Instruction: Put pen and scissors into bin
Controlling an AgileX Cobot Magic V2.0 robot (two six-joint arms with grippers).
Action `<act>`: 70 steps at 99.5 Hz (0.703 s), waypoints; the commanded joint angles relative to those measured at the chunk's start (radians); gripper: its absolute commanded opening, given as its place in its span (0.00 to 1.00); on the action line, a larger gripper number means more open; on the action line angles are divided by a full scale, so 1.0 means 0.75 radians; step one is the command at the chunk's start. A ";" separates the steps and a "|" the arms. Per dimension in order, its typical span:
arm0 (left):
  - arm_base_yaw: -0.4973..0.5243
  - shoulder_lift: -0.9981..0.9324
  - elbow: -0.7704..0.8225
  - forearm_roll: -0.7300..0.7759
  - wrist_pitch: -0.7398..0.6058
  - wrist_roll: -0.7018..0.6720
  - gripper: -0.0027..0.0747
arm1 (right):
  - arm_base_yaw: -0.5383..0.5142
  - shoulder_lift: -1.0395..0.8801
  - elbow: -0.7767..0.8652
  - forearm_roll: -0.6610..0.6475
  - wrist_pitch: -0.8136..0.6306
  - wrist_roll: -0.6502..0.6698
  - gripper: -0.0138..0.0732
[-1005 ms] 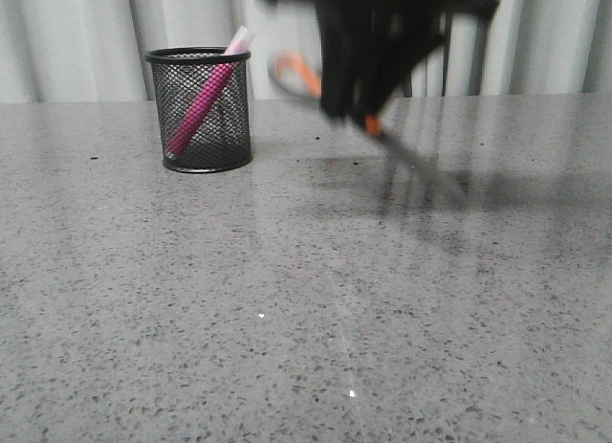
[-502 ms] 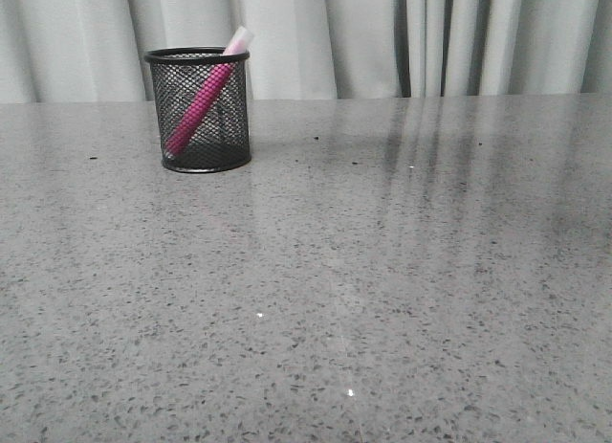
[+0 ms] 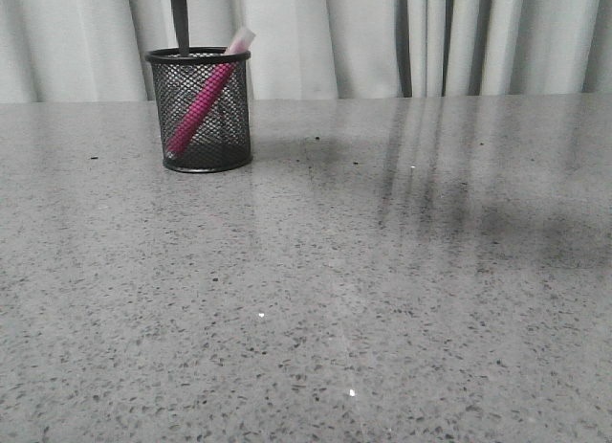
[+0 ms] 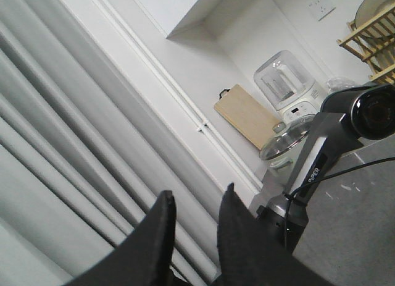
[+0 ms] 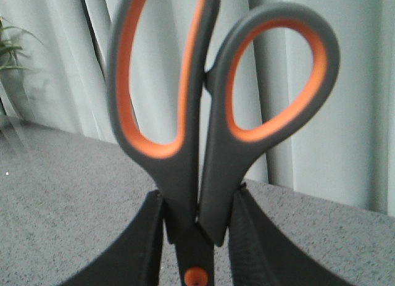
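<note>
The black mesh bin (image 3: 198, 108) stands at the far left of the grey table. The magenta pen (image 3: 201, 103) leans inside it, and its pale cap pokes over the rim. My right gripper (image 5: 197, 202) is shut on the scissors (image 5: 170, 168) just above the orange pivot dot, with the dark grey and orange handles pointing away from it. In the front view only a dark blade of the scissors (image 3: 178, 14) shows. It hangs straight down from the top edge, and its tip is at the bin's rim. My left gripper (image 4: 197, 193) is open and empty, pointed at the curtains.
Pale curtains (image 3: 382, 36) hang along the far edge of the table (image 3: 335, 271). In the left wrist view a black robot arm stands at the table, with kitchen items on a counter behind it.
A second ago my right arm held the scissors above the table's middle. It left the front view, and now the blade hangs down over the bin. The bin and pen have not moved.
</note>
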 commanded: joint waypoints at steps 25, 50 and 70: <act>-0.013 0.020 -0.022 -0.035 -0.026 -0.056 0.23 | -0.007 0.013 -0.042 -0.022 -0.111 -0.027 0.09; -0.013 0.003 -0.022 -0.024 -0.021 -0.056 0.23 | -0.022 0.033 -0.042 -0.024 0.073 -0.027 0.15; -0.013 -0.002 -0.022 -0.001 -0.019 -0.056 0.23 | -0.022 0.027 -0.042 -0.024 0.081 -0.025 0.51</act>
